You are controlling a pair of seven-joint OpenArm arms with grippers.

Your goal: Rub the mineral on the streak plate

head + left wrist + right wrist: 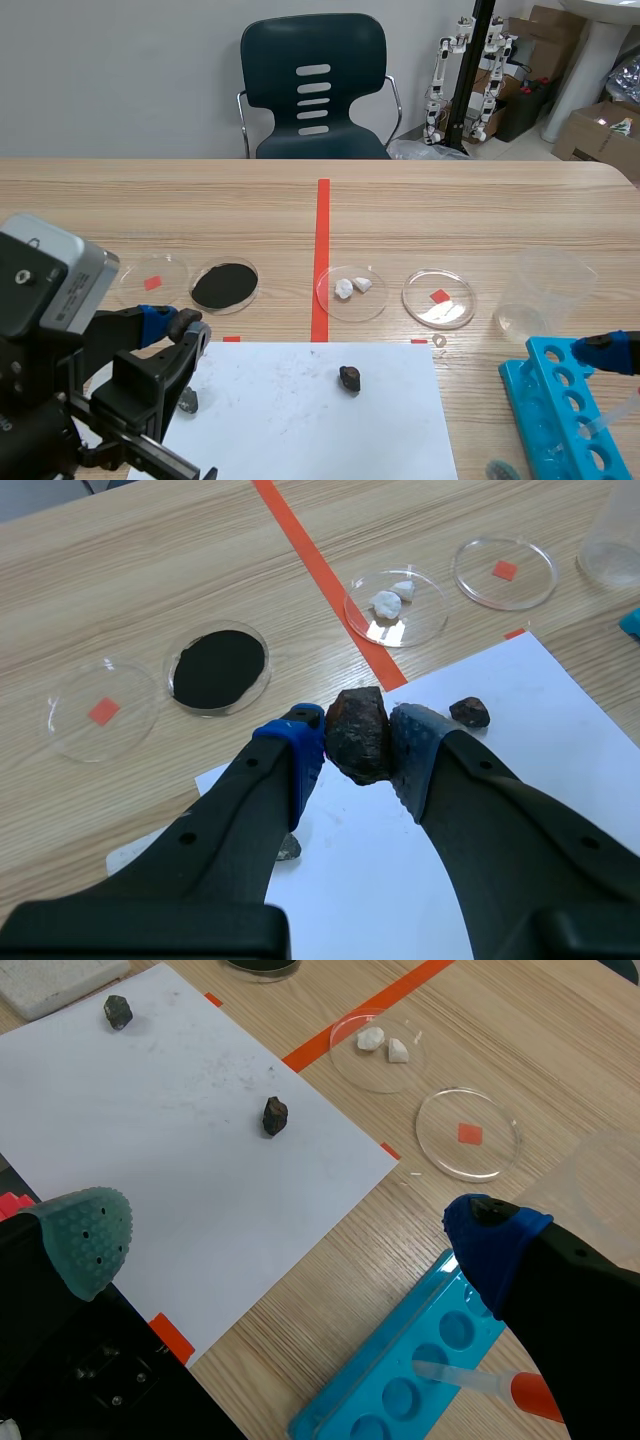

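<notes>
At the near left of the table, left gripper (pixel 356 752) is clamped on the mineral (pixel 357 730), a dark brown lump pinched between both pads. It hangs over the far-left corner of the white sheet (pixel 520 810); height above it not clear.

Plate (pixel 50 980): white rough tile, lying just off the sheet's corner, near a small grey stone (pixel 117 1010). No streak on the part that shows. From the left wrist it is mostly hidden under the left finger.

Right gripper (pixel 290 1245): jaws wide apart, nothing in them, over the near right of the table beside the blue rack (pixel 400 1380). Idle, by the look of it.

Also on the sheet: a second dark stone (pixel 349 378), alone near the middle, well apart from both grippers. A few faint grey specks on the sheet.

Progress, as I judge it:
- Pick-up done; grip looks firm and centred.
- Mineral not on the plate; no rub made.
- Left to do: carry it the short way to the plate, lower until it touches, drag it across under pressure.

Watch for: the plate is loose, so it may slide under the stroke; the lump is irregular and could twist between the pads.
</notes>
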